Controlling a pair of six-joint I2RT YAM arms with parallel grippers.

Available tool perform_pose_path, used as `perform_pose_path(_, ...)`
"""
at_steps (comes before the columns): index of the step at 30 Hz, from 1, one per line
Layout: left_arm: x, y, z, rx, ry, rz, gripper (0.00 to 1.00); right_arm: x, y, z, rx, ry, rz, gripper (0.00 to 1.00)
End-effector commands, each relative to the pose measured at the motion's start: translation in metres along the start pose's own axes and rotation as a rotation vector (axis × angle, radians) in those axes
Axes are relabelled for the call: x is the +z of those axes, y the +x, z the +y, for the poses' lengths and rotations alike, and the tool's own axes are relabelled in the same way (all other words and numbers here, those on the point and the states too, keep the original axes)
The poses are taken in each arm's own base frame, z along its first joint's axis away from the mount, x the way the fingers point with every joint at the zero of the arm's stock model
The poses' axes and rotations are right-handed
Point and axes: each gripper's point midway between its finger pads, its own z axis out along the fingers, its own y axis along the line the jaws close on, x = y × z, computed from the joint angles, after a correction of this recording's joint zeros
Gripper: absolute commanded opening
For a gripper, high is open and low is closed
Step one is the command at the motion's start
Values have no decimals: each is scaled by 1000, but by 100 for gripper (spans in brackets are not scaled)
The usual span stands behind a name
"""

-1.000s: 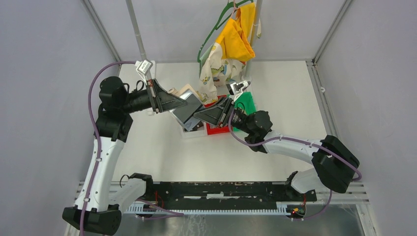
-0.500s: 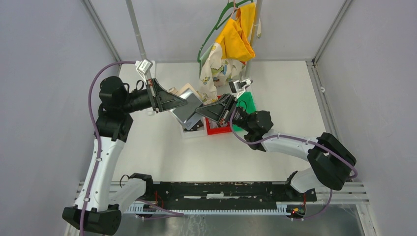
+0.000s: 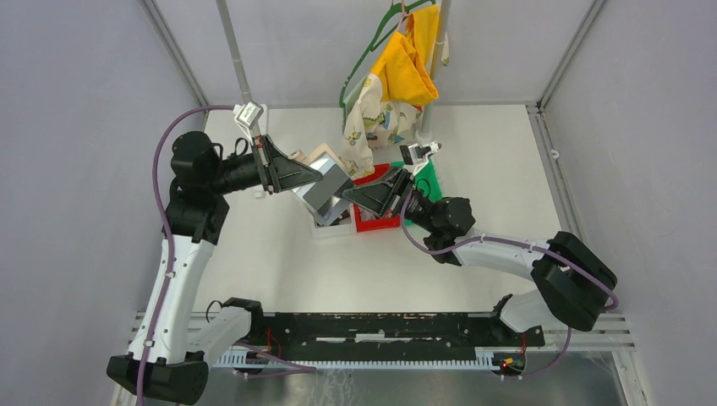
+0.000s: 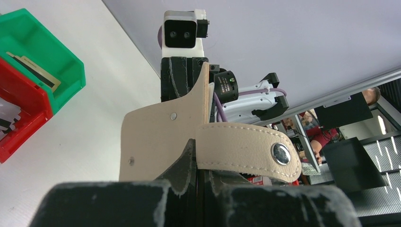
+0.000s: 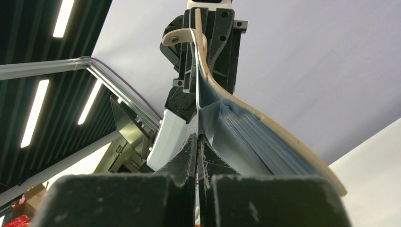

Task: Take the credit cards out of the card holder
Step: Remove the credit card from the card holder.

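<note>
My left gripper (image 3: 314,176) is shut on the tan card holder (image 3: 320,161) and holds it open in the air above the bins. In the left wrist view its jaws clamp the card holder (image 4: 156,142) just below the snap tab (image 4: 281,153). My right gripper (image 3: 350,195) is shut on a thin pale sheet (image 5: 196,94) seen edge-on at the holder's open side; I cannot tell whether it is a credit card or a clear sleeve. The clear sleeves (image 5: 246,137) fan out against the curved tan cover (image 5: 283,137). The grey inner face (image 3: 325,191) shows between the two grippers.
A white bin (image 3: 334,227), a red bin (image 3: 376,222) and a green bin (image 3: 431,178) stand under the grippers. The green bin (image 4: 42,61) holds a flat pale card. Clothes on a hanger (image 3: 397,76) hang just behind. Frame posts and walls stand at the back.
My right gripper and forearm have shifted slightly right and back, now shut at the holder's edge. My left gripper and the card holder have stayed put.
</note>
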Motion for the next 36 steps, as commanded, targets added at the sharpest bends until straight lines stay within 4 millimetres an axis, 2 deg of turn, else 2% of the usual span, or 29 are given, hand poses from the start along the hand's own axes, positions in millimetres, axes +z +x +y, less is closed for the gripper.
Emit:
perform_pose_path(1,-4,-9,-25,50,47,-18,6,-2,-10,31,-55,-84,-33,0)
perform_pose_path(6,-3,-10,-24,50,41,-23,5,-6,-8,28,-56,-68,-34,0)
perform_pose_path(9,-2,-11,-19,46,23,-31,3,1,-6,26,-49,-57,-23,9)
perform_pose_path(12,-1,-13,-10,44,-19,-45,2,11,-6,27,-32,-65,-23,12)
perform_pose_path(16,-1,-16,-4,42,-53,-58,2,21,-8,24,2,-74,-36,25)
perform_pose_path(22,-1,-19,-3,42,-63,-62,2,23,-8,31,28,-118,-40,27)
perform_pose_path(27,0,-23,-4,44,-68,-71,2,18,-5,29,28,-104,-34,10)
perform_pose_path(36,1,-31,-7,73,-71,-78,2,9,-2,29,22,-92,-28,0)
